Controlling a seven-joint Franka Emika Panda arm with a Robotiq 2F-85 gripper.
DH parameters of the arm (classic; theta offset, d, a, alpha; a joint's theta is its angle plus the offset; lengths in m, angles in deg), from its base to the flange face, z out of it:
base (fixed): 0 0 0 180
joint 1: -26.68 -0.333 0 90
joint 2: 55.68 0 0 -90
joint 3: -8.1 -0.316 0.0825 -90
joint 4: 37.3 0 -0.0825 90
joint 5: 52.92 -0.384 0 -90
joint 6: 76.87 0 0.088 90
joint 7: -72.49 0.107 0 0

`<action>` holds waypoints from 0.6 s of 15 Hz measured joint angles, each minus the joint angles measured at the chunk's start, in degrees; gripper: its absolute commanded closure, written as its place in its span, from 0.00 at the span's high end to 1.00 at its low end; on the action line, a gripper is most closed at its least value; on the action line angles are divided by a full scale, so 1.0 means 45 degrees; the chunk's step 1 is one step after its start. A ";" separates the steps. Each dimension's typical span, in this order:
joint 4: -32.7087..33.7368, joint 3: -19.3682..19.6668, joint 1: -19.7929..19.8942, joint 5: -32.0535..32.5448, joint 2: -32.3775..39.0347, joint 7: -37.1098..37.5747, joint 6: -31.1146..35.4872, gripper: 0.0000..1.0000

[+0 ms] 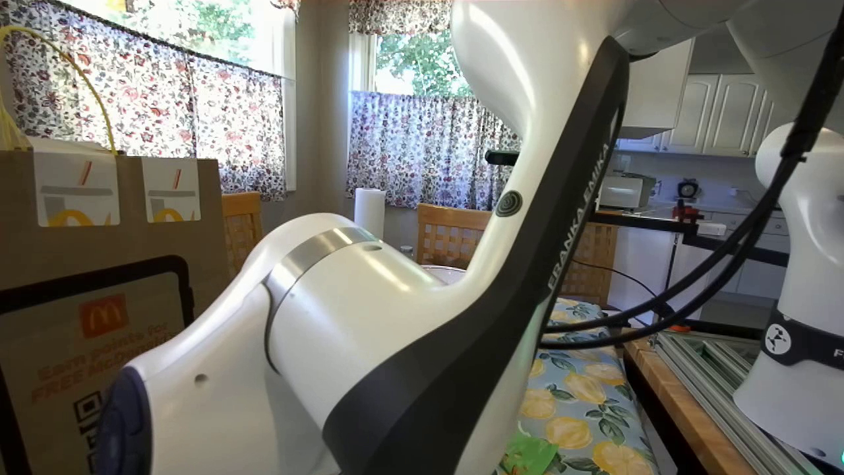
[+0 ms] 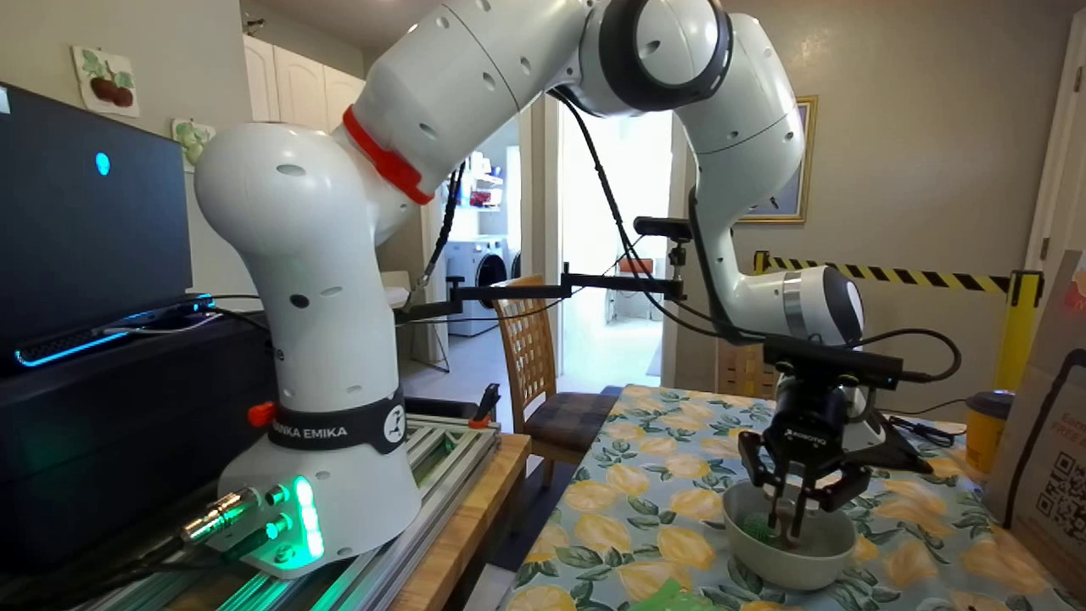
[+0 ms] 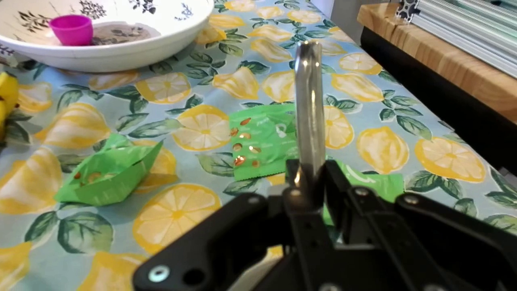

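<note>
A shiny silver metal handle [image 3: 310, 101] sticks out from between the fingers of my gripper [image 3: 312, 171] in the wrist view. The jaws are shut on it; its far end beyond the grip is visible. In an exterior view my gripper [image 2: 785, 530] points down into a pale bowl [image 2: 789, 570], fingertips below the rim. Inside the same bowl, beside the fingers, lies a green textured thing [image 2: 757, 526]. Whether the fingertips touch the bowl cannot be told. Part of the pale bowl's rim [image 3: 258, 270] shows under the gripper in the wrist view.
Green snack packets [image 3: 111, 173] lie on the lemon-patterned tablecloth [image 3: 375, 149]. A large white patterned bowl [image 3: 121, 58] holds a pink cup [image 3: 72, 30]. A yellow object [image 3: 7, 97] sits at the left. A paper bag [image 2: 1052, 441] and a lidded yellow cup [image 2: 987, 437] stand beyond the gripper.
</note>
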 measured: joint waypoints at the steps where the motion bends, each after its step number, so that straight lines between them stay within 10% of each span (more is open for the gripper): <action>1: -0.0039 -0.0029 -0.0008 0.0001 -0.0018 -0.0060 0.0001 0.04; 9: -0.0045 -0.0106 0.0014 0.0000 -0.0064 -0.0148 0.0072 0.04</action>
